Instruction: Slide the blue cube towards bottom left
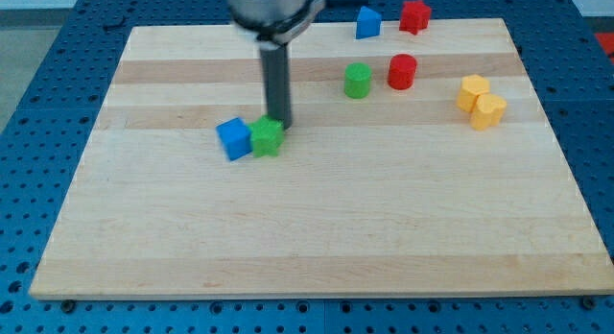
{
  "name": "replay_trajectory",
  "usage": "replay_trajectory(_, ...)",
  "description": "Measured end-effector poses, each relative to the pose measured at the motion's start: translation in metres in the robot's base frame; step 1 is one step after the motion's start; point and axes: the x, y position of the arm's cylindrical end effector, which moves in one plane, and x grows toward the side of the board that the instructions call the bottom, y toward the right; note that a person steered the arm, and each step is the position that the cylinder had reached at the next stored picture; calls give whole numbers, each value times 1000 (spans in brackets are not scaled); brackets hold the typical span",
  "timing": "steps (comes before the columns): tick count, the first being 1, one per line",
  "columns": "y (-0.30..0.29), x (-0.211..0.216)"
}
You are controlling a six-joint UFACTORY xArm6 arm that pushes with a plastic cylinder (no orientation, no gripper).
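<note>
Tip (278, 121) sits just behind the green block (267, 137), which touches the blue cube (233, 138) at bench (317, 228) centre-left. Tool is a bare rod, holds nothing. Pushing now drives green into blue; better to re-seat at blue's upper right. Lower-left path looks clear. Green cylinder (358, 80), red cylinder (402, 71), yellow blocks (482, 102), blue block (367, 23) and red block (414, 15) lie well apart.

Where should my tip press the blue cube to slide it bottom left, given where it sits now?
Press the blue cube on its upper-right face. That face is blocked: the green block touches its right side, and my tip sits just above the green block. Probably circle round over the cube's top-right corner first.
</note>
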Motion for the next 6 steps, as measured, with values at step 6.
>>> replay_trajectory(6, -94, 46)
